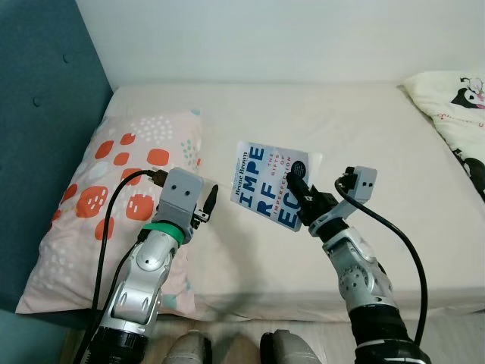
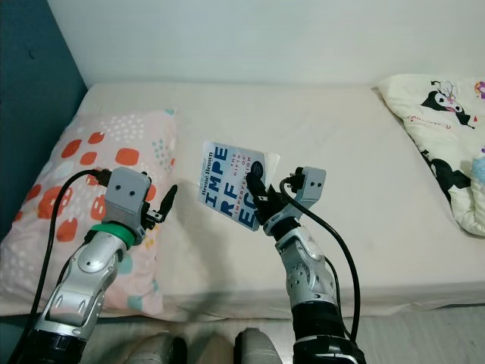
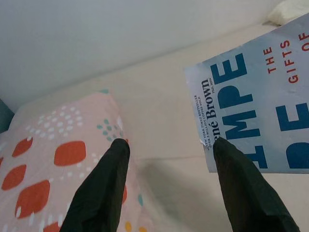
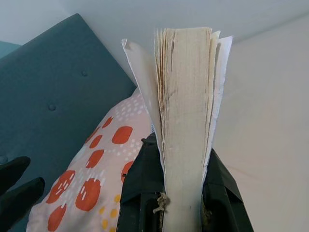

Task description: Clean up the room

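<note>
A pale blue paperback book [image 1: 269, 184] with big blue letters on its cover is held up above the cream bed [image 1: 303, 114], tilted. My right gripper [image 1: 301, 199] is shut on the middle of the book's right edge; in the right wrist view the page edges [image 4: 186, 121] stand clamped between the two black fingers [image 4: 145, 188]. My left gripper [image 1: 203, 206] is open, just left of the book's left edge and apart from it. In the left wrist view its black fingers [image 3: 104, 188] frame the gap between the pillow and the book [image 3: 260, 111].
A pink pillow [image 1: 114, 205] with red and white spots lies at the bed's left end against a teal padded headboard [image 1: 38, 114]. A cartoon-print blanket [image 2: 447, 129] lies at the far right. A white wall runs behind the bed. My feet [image 1: 235, 350] stand at the front edge.
</note>
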You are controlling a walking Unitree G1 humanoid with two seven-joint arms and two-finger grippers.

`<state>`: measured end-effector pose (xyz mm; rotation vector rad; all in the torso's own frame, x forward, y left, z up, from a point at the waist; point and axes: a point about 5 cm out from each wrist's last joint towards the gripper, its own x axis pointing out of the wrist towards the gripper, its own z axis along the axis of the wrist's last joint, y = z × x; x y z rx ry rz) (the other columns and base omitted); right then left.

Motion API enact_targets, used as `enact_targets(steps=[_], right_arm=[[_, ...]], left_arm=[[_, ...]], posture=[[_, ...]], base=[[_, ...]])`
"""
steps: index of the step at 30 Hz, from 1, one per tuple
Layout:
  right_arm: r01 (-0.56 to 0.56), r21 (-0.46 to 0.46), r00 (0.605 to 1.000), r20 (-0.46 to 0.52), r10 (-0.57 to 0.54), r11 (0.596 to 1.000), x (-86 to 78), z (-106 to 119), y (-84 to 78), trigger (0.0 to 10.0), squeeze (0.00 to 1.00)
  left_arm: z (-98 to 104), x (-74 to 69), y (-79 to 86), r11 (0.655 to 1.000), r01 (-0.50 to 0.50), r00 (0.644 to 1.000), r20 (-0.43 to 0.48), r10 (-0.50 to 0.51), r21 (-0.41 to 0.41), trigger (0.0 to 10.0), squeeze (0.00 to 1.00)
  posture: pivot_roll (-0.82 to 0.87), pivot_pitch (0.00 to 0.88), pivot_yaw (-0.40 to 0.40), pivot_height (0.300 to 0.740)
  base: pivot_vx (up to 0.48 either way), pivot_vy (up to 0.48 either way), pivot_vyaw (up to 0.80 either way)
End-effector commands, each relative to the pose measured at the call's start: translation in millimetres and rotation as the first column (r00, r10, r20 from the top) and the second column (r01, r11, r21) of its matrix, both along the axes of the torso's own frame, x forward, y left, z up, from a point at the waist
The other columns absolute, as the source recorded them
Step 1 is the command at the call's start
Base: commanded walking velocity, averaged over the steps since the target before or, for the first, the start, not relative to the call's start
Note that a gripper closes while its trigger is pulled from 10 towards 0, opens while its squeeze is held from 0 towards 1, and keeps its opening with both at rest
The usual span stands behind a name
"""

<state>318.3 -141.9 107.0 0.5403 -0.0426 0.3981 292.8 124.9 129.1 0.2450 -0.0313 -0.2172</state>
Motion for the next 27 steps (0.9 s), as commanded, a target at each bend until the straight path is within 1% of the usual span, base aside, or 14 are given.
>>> enact_targets(steps=[1, 7, 8, 10, 11, 12, 13, 16, 17, 18, 19, 21, 25, 27], right_arm=[[-0.007, 0.02, 1.0, 0.007, 0.006, 1.0, -1.8, 1, -0.8, 10.0, 0.0], [-0.011, 0.02, 1.0, 0.005, 0.011, 1.0, -1.9, 1, -1.1, 10.0, 0.0], [-0.077, 0.043, 0.997, -0.015, 0.078, 0.996, -5.7, -2, -6.4, 10.0, 0.0], [-0.229, 0.163, 0.97, -0.042, 0.239, 0.96, -11.4, -4, -13.6, 10.0, 0.0], [-0.229, 0.163, 0.97, -0.042, 0.239, 0.96, -11.4, -4, -13.6, 10.0, 0.0], [-0.278, 0.204, 0.956, -0.039, 0.292, 0.939, -13.1, -4, -13.9, 10.0, 0.0], [-0.278, 0.204, 0.956, -0.039, 0.292, 0.939, -13.1, -4, -13.9, 10.0, 0.0], [-0.346, 0.251, 0.931, -0.029, 0.364, 0.904, -14.3, -3, -11.3, 10.0, 0.0], [-0.346, 0.251, 0.931, -0.029, 0.364, 0.904, -14.3, -3, -11.3, 10.0, 0.0], [-0.376, 0.281, 0.917, -0.023, 0.398, 0.883, -14.7, -2, -11.6, 10.0, 0.0], [-0.376, 0.281, 0.917, -0.023, 0.398, 0.883, -14.7, -2, -11.6, 10.0, 0.0], [-0.413, 0.316, 0.894, -0.038, 0.447, 0.854, -14.3, -3, -18.4, 10.0, 0.0], [-0.415, 0.307, 0.891, -0.052, 0.451, 0.857, -14.0, -5, -20.8, 10.0, 0.0], [-0.437, 0.298, 0.874, -0.082, 0.479, 0.849, -14.4, -8, -25.1, 10.0, 0.0]], left_arm=[[-6, -2.5, 1.1, 1.0, 0.0, 1.0, -0.026, 0.0, 0.005, 10.0, 0.0], [-6, -2.9, 1.2, 1.0, 0.0, 1.0, -0.027, 0.0, 0.005, 10.0, 0.0], [-6, -4.1, 3.8, 1.0, -0.006, 1.0, -0.031, 0.006, 0.009, 10.0, 0.0], [-6, -7.8, 9.2, 1.0, -0.015, 0.999, -0.039, 0.016, 0.02, 10.0, 0.0], [-6, -7.8, 9.2, 1.0, -0.015, 0.999, -0.039, 0.016, 0.02, 10.0, 0.0], [-6, -9.0, 10.8, 1.0, -0.017, 0.999, -0.042, 0.018, 0.025, 10.0, 0.0], [-6, -9.0, 10.8, 1.0, -0.017, 0.999, -0.042, 0.018, 0.025, 10.0, 0.0], [-6, -10.0, 12.2, 0.999, -0.018, 0.999, -0.043, 0.019, 0.029, 10.0, 0.0], [-6, -10.0, 12.2, 0.999, -0.018, 0.999, -0.043, 0.019, 0.029, 10.0, 0.0], [-6, -10.4, 12.9, 0.999, -0.018, 0.999, -0.043, 0.02, 0.032, 10.0, 0.0], [-6, -10.4, 12.9, 0.999, -0.018, 0.999, -0.043, 0.02, 0.032, 10.0, 0.0], [-5, -11.8, 14.8, 0.999, -0.02, 0.999, -0.045, 0.022, 0.039, 10.0, 0.0], [-5, -12.2, 15.1, 0.999, -0.02, 0.999, -0.046, 0.022, 0.04, 10.0, 0.0], [-5, -14.0, 16.8, 0.999, -0.021, 0.999, -0.049, 0.023, 0.043, 10.0, 0.0]], posture=[[0.04, 0.069, 0.033, 0.635], [0.04, 0.069, 0.033, 0.61], [0.04, 0.083, 0.039, 0.605], [0.05, 0.101, 0.05, 0.605], [0.05, 0.101, 0.05, 0.605], [0.05, 0.101, 0.05, 0.605], [0.05, 0.101, 0.05, 0.605], [0.06, 0.108, 0.054, 0.605], [0.06, 0.108, 0.054, 0.605], [0.07, 0.11, 0.056, 0.605], [0.07, 0.11, 0.056, 0.605], [0.07, 0.117, 0.06, 0.605], [0.07, 0.117, 0.06, 0.605], [0.08, 0.132, 0.067, 0.605]], base=[[0.0, 0.0, 0.0], [0.0, 0.0, 0.0], [0.0, 0.0, 0.0], [0.0, 0.0, 0.0], [0.0, 0.0, 0.0], [0.0, 0.0, 0.0], [0.0, 0.0, 0.0], [0.0, 0.0, 0.0], [0.0, 0.0, 0.0], [0.0, 0.0, 0.0], [0.0, 0.0, 0.0], [0.0, 0.0, 0.0], [0.0, 0.0, 0.0], [0.0, 0.0, 0.0]])
